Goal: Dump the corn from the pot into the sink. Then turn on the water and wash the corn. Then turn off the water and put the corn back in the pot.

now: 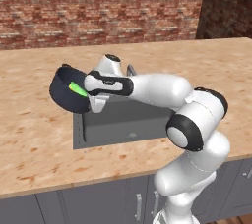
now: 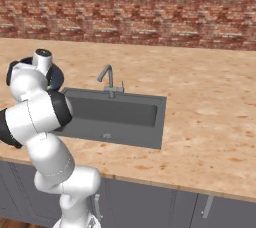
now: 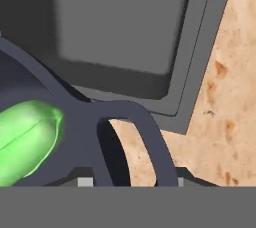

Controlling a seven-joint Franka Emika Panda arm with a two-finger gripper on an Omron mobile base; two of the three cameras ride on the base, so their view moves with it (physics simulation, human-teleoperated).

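Observation:
The dark pot [image 1: 65, 89] hangs tilted above the left edge of the sink [image 1: 123, 124], its mouth turned toward the basin. The bright green corn [image 1: 78, 89] lies inside it, close to the rim. My gripper [image 1: 95, 102] is shut on the pot's loop handle [image 3: 134, 133] at the rim. In the hand view the corn [image 3: 24, 144] sits at the lower left inside the pot, with the sink [image 3: 115, 27] below and beyond. From the right base view the pot [image 2: 56, 77] peeks out behind my arm, beside the sink [image 2: 120, 113].
A slim grey faucet [image 2: 107, 79] stands at the sink's back edge, its top [image 1: 131, 69] just behind my forearm. Wooden counter [image 1: 206, 66] surrounds the basin, with a brick wall [image 2: 150, 7] behind. Grey cabinet fronts run below the counter's front edge.

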